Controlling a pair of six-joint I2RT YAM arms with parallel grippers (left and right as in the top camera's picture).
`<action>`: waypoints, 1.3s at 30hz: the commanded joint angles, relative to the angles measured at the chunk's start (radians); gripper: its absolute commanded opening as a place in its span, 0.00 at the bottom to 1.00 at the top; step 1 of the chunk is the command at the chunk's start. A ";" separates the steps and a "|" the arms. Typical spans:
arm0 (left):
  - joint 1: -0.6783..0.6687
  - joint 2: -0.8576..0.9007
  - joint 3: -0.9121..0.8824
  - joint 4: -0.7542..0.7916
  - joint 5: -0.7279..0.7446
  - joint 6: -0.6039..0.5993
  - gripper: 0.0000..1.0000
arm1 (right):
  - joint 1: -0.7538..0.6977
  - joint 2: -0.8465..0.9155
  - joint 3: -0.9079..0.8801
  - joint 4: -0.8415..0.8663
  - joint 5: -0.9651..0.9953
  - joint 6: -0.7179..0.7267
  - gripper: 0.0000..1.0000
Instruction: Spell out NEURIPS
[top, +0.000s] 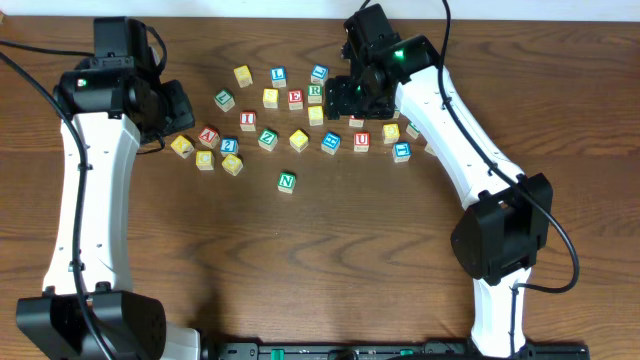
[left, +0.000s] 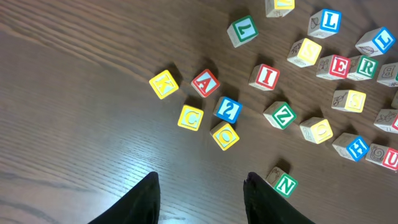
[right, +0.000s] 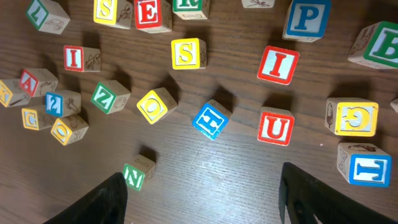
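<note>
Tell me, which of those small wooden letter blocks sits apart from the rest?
The wooden cube with the green N. It lies alone with bare tabletop all round it, while the other blocks crowd together in a loose band farther back.

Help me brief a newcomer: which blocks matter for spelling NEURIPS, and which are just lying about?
Needed: N block, E block, U block, R block, I block, P block, S block.
Spare: Z block, H block, A block, K block.

The top edge of my right wrist view cuts the green R block (right: 189, 5) to a sliver; the right edge clips the green B block (right: 380, 45). Overhead, my right end effector (top: 347, 97) half-covers a block (top: 356, 122), its letter unreadable.
</note>
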 joint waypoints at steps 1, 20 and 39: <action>-0.003 0.011 -0.016 -0.004 -0.005 0.017 0.43 | 0.010 0.002 0.018 -0.001 0.015 0.008 0.76; -0.039 0.011 -0.020 0.034 -0.086 0.046 0.43 | 0.107 0.007 0.017 -0.054 -0.018 0.013 0.45; 0.117 0.011 -0.020 0.040 -0.133 0.051 0.44 | 0.322 0.117 0.006 -0.037 -0.011 0.019 0.06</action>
